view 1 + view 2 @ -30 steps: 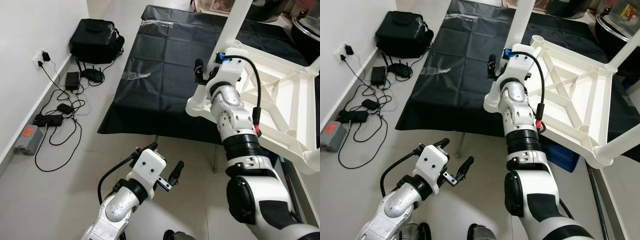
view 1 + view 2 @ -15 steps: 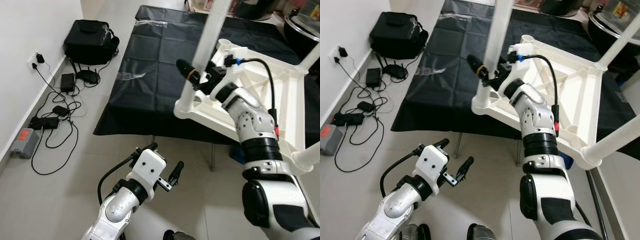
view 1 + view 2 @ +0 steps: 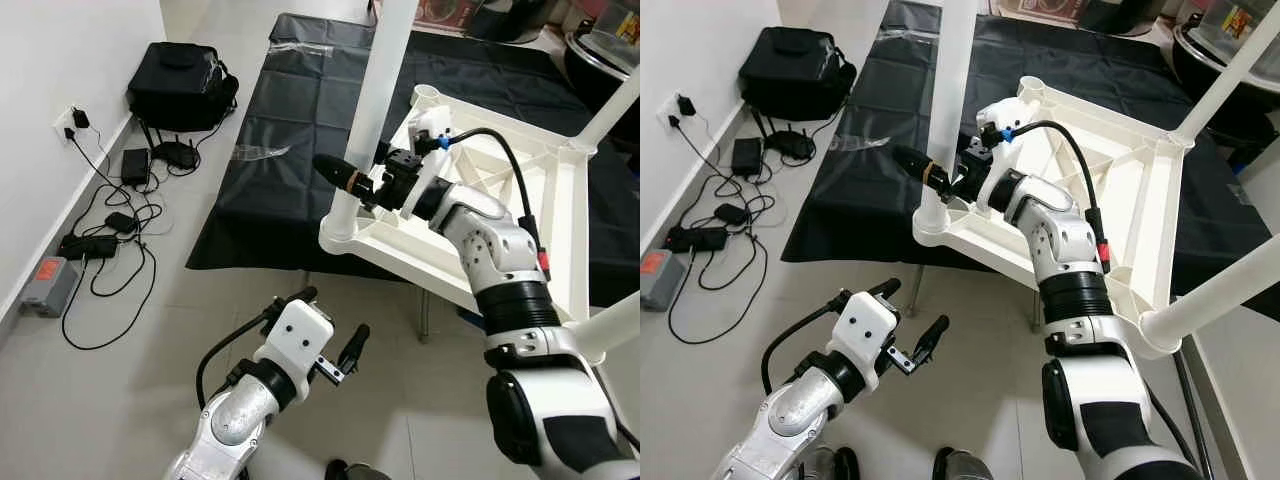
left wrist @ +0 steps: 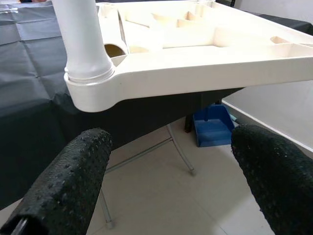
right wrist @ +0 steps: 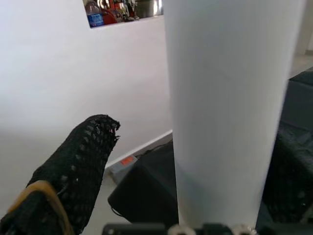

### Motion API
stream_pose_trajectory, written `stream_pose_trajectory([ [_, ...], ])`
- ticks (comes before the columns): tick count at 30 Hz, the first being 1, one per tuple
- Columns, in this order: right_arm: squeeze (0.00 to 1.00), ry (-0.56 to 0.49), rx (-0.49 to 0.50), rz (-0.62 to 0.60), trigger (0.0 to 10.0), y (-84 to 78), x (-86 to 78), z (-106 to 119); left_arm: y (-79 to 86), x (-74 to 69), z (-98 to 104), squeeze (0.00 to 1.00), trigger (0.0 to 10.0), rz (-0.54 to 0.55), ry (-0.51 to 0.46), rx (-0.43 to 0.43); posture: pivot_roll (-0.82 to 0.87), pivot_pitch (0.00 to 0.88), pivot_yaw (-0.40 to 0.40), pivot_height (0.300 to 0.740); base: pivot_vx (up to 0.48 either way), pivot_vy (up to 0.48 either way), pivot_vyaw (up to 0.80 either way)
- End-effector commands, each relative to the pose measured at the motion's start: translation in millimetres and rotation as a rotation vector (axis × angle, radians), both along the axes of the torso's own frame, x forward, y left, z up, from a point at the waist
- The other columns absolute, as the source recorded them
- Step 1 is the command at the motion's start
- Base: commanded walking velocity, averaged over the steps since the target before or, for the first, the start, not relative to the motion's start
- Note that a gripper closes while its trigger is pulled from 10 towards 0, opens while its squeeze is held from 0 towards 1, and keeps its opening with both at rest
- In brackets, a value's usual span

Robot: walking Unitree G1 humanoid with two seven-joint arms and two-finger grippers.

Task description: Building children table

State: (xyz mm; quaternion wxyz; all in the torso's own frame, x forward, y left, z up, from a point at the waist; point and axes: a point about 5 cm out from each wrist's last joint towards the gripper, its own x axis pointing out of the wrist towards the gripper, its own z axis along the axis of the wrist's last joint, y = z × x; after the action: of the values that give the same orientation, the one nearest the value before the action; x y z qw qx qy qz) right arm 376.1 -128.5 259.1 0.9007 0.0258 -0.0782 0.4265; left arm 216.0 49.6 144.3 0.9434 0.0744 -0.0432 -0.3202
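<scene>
The white children's table is lying upside down across the centre and right of the left eye view, resting on a black-covered worktop with its near corner overhanging the tiled floor. A white leg is standing upright in that corner socket, left of centre, and two more legs are rising at the right edge.

The right end effector is straddling the seated leg just above the socket: one black finger is sticking out to the leg's left, the leg is sitting between the two, and the right wrist view suggests the fingers are spread around it rather than clamped, though contact cannot be confirmed. The left end effector is hanging low at bottom centre, fingers wide apart and empty, facing the table's corner from below.

The step in hand looks like seating or checking this leg. The next move probably calls for closing squarely on the leg and pressing or twisting it straight down without dragging the table off the worktop.
</scene>
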Motion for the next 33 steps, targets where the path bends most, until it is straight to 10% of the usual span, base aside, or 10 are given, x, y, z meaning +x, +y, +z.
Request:
stream_pose_trajectory([
  [1, 0.0, -0.029, -0.026, -0.031, 5.5, 1.8, 2.4, 3, -2.0, -2.5, -2, 0.0, 10.0, -0.012, 0.003, 0.006, 0.12, 0.141, -0.108, 0.74, 0.0, 0.0, 0.0],
  [3, 0.0, -0.029, -0.026, -0.031, 5.5, 1.8, 2.4, 3, -2.0, -2.5, -2, 0.0, 10.0, -0.012, 0.003, 0.006, 0.12, 0.141, -0.108, 0.74, 0.0, 0.0, 0.0],
  [4, 0.0, -0.028, -0.052, -0.074, 0.0, 1.1, 5.2, 3, -2.0, -2.3, -2, 0.0, 10.0, -0.012, 0.003, 0.006, 0.12, 0.141, -0.108, 0.74, 0.0, 0.0, 0.0],
  [15, 0.0, -0.057, 0.026, -0.202, 0.0, -7.0, 10.2, 13, -1.8, -1.7, -1, 0.0, 10.0, -0.007, 0.002, 0.004, 0.11, 0.147, -0.11, 0.74, 0.0, 0.0, 0.0],
  [22, 0.0, -0.009, 0.054, -0.738, 0.0, -32.6, 24.9, 8, -1.6, -0.9, -1, 0.0, 10.0, -0.007, 0.003, 0.005, 0.11, 0.15, -0.107, 0.74, 0.0, 0.0, 0.0],
  [23, 0.0, 0.051, 0.099, -1.026, 0.0, -49.6, 23.6, 0, -1.6, -0.7, -1, 0.0, 10.0, -0.008, 0.003, 0.006, 0.11, 0.151, -0.107, 0.74, 0.0, 0.0, 0.0],
  [33, 0.0, 0.272, 0.221, -1.338, 0.0, -55.6, 17.0, -23, -1.5, -0.1, -1, 0.0, 10.0, -0.007, 0.002, 0.009, 0.11, 0.15, -0.108, 0.74, 0.0, 0.0, 0.0],
])
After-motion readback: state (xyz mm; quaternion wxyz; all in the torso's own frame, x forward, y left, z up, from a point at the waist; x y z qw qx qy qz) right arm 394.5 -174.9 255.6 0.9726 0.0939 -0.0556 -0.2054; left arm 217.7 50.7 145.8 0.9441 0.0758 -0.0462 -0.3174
